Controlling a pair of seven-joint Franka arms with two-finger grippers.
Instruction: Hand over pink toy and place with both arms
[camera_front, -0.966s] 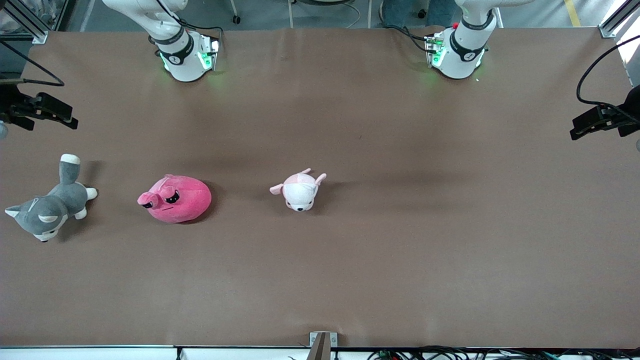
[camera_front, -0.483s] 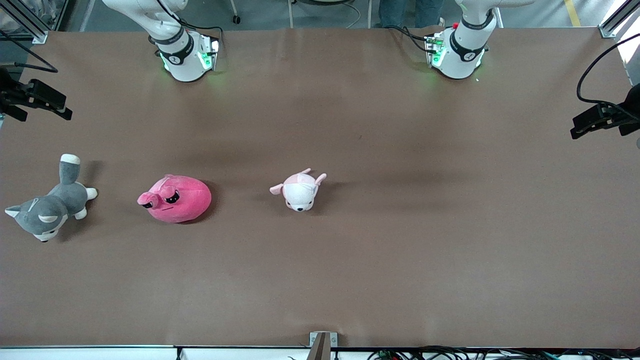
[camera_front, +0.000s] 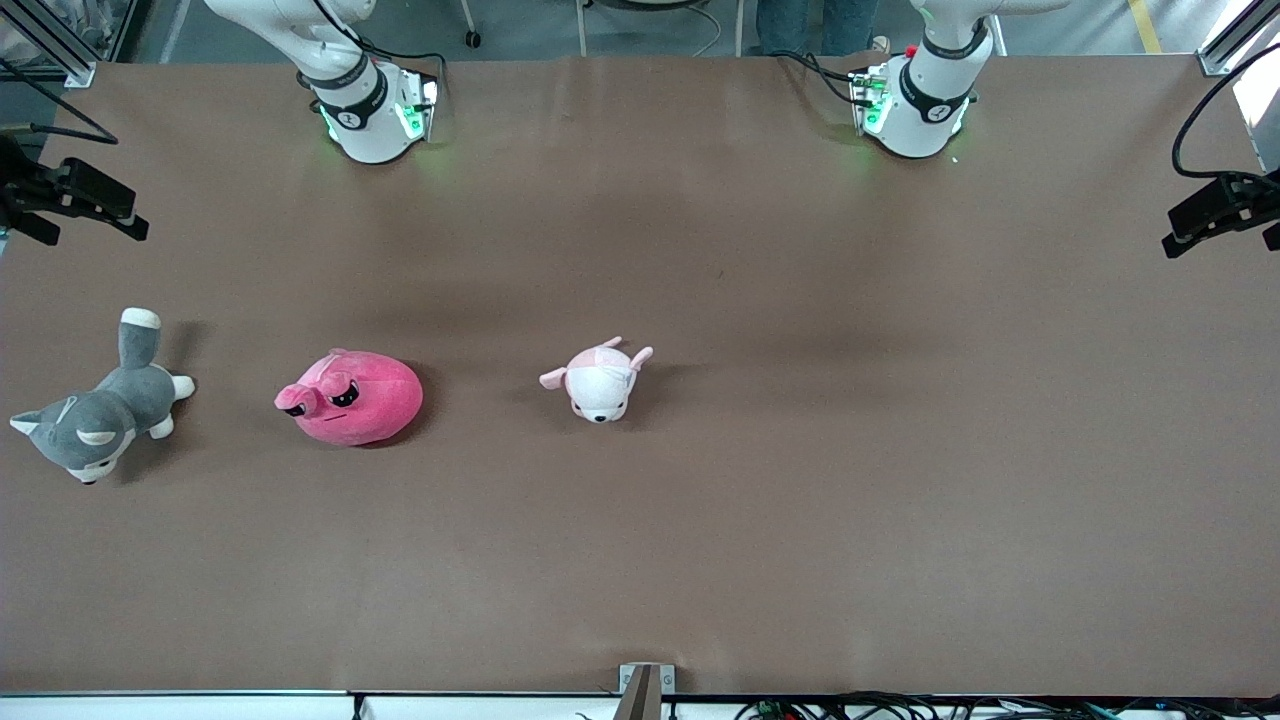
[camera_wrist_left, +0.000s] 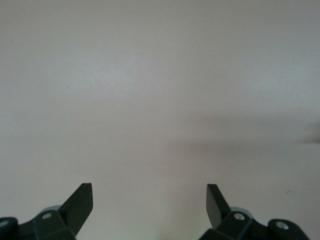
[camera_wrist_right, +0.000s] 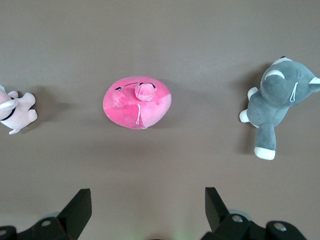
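Observation:
The pink toy (camera_front: 350, 398) is a round hot-pink plush with dark sleepy eyes, lying on the brown table (camera_front: 800, 500) toward the right arm's end. It also shows in the right wrist view (camera_wrist_right: 137, 102). My right gripper (camera_wrist_right: 148, 200) is open and empty, high over the table near that toy; in the front view it shows at the edge (camera_front: 75, 200). My left gripper (camera_wrist_left: 148, 197) is open and empty, high over bare table at the left arm's end, and shows at the front view's edge (camera_front: 1215, 215).
A grey and white plush dog (camera_front: 95, 420) lies beside the pink toy, nearer the table's end. A small white and pale-pink plush animal (camera_front: 600, 380) lies near the table's middle. The arms' bases (camera_front: 370, 110) (camera_front: 915, 100) stand along the table's edge farthest from the front camera.
Both grippers have shifted slightly toward the bases' edge of the front view, the right one first, then the left. The toys have not moved.

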